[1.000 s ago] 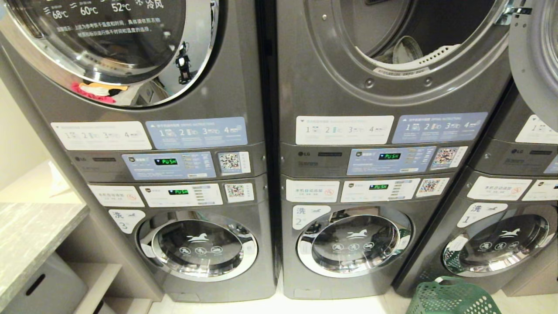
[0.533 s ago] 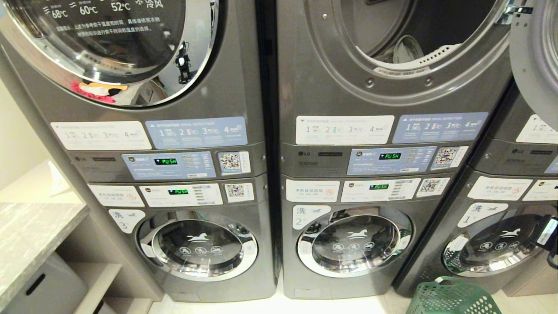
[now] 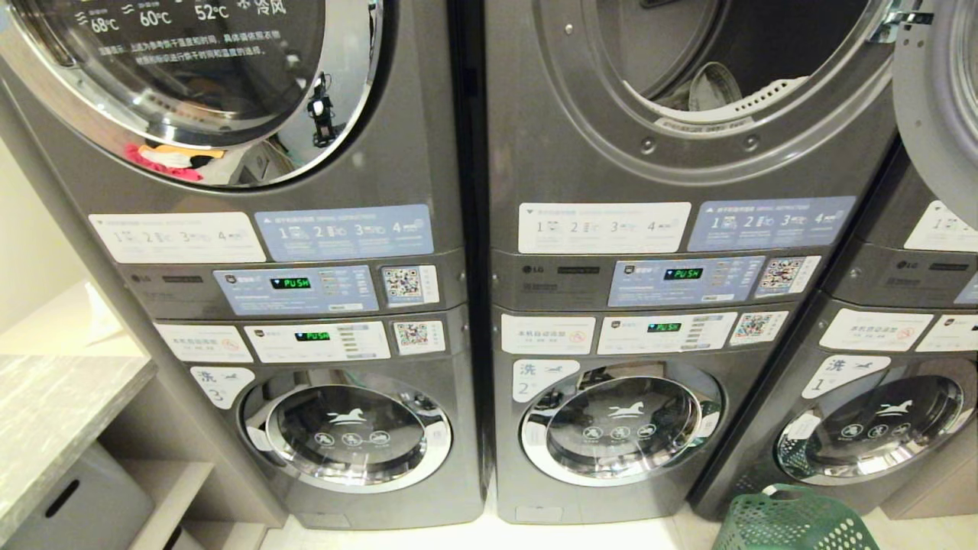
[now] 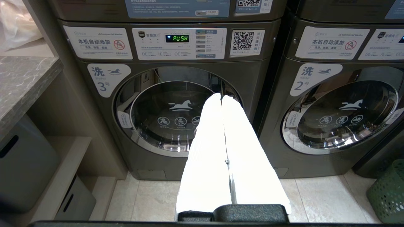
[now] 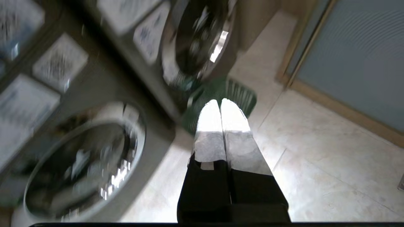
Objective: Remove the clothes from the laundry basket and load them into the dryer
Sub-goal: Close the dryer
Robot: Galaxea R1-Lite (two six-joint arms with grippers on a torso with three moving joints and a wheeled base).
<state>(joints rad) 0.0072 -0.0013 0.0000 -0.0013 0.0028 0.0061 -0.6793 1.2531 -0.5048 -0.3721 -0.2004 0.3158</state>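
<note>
The middle dryer (image 3: 688,137) stands with its round door (image 3: 936,99) swung out to the right. A pale rounded shape (image 3: 714,85) lies in the drum, and I cannot tell whether it is cloth. The green laundry basket (image 3: 795,523) sits on the floor at the lower right, before washer 1; no clothes show in it. Neither arm appears in the head view. My right gripper (image 5: 220,102) is shut and empty, pointing down toward the laundry basket (image 5: 241,94) from some way off. My left gripper (image 4: 221,97) is shut and empty, parked facing washer 3 (image 4: 176,110), with the laundry basket (image 4: 388,192) far to its side.
Three washer-dryer stacks fill the wall, with washer 2 (image 3: 619,420) under the open dryer. A grey stone counter (image 3: 53,412) with shelves and grey bins (image 4: 22,164) stands at the left. A frosted glass panel (image 5: 356,53) borders the tiled floor (image 5: 322,164) beyond the basket.
Half a second ago part of my right arm showed at the right edge of the head view, before washer 1; it has swung out of that view. The left arm has stayed still.
</note>
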